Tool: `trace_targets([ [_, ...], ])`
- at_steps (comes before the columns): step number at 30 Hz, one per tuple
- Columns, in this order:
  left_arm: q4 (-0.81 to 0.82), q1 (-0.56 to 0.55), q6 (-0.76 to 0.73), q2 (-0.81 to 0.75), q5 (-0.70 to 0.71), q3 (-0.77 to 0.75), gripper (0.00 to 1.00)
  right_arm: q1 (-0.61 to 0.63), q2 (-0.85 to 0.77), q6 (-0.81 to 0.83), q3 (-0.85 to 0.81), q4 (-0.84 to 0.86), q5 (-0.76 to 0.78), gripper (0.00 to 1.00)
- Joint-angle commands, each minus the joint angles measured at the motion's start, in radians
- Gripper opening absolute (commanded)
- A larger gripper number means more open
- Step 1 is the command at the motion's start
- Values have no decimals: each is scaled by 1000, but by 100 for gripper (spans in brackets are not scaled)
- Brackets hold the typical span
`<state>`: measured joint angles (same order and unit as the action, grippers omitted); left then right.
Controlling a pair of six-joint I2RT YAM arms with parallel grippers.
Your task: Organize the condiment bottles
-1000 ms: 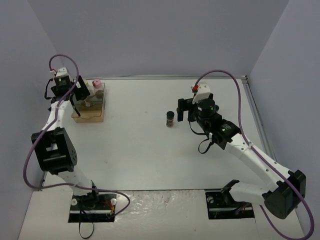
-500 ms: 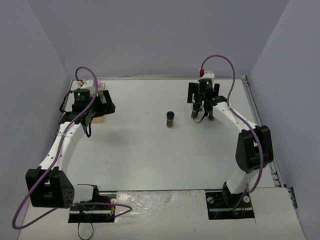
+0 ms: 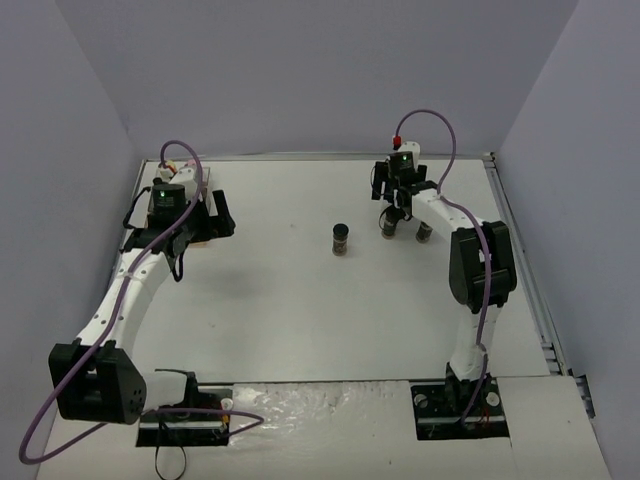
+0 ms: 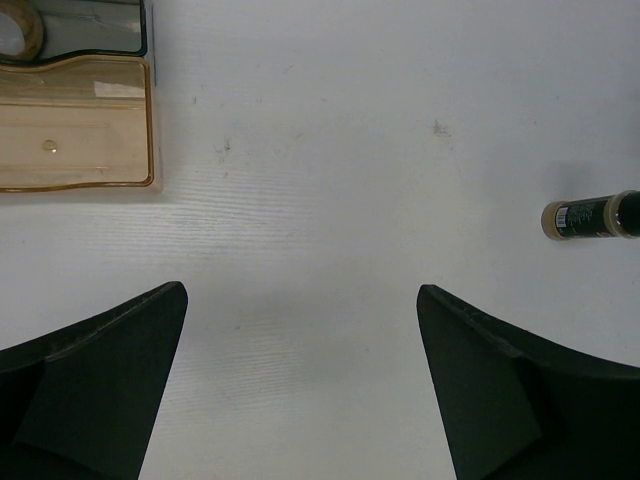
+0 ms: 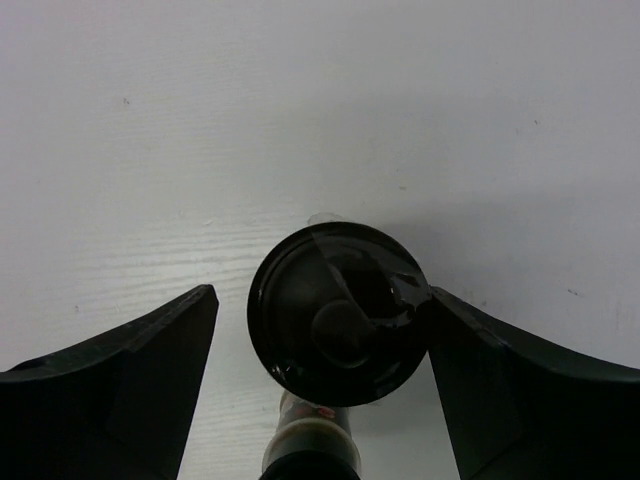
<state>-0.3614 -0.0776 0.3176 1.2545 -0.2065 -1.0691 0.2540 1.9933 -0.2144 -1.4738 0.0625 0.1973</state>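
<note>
Item: white table (image 3: 300, 320), with both arm bases bolted at its near edge. At mid-table one black-capped jar (image 3: 341, 238) is set upright and alone, well apart from both arms. Farther back on the left, the left gripper (image 4: 300, 290) is held over bare table, its jaws spread to the full and nothing between them. The rack (image 4: 75, 120), amber-clear, is seen beyond its fingers and apart from them. At the far right, the right gripper (image 5: 321, 292) is placed around the cap of a knob-topped jar (image 5: 338, 315), black-capped and upright. The jaws are parted: one finger appears laid against the cap's rim and a gap is left at the other, so no grip is closed. A further jar (image 5: 310, 445) is partly seen just beside it.
</note>
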Motion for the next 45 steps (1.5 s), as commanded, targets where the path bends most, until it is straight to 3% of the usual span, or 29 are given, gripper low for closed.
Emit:
trace_targets([
  [1, 29, 2, -13, -29, 0, -38, 97, -21, 20, -13, -48, 53, -4, 66],
  [3, 27, 2, -14, -27, 1, -40, 97, -21, 22, -8, -48, 53, -3, 60],
  [7, 27, 4, -12, -26, -1, -42, 97, -18, 4, 20, -58, 53, -25, 33],
  [14, 23, 5, -19, -37, 16, -43, 97, 73, -39, 166, -165, 56, -95, 0],
  [23, 28, 34, -21, -49, 52, -37, 97, 314, -78, 267, -272, 53, -262, 0],
  [30, 38, 52, -14, -56, 59, -29, 97, 468, -69, 270, -229, 56, -325, 0],
  [45, 81, 53, -7, -57, 9, -11, 97, 559, 11, 279, -50, 198, -332, 5],
])
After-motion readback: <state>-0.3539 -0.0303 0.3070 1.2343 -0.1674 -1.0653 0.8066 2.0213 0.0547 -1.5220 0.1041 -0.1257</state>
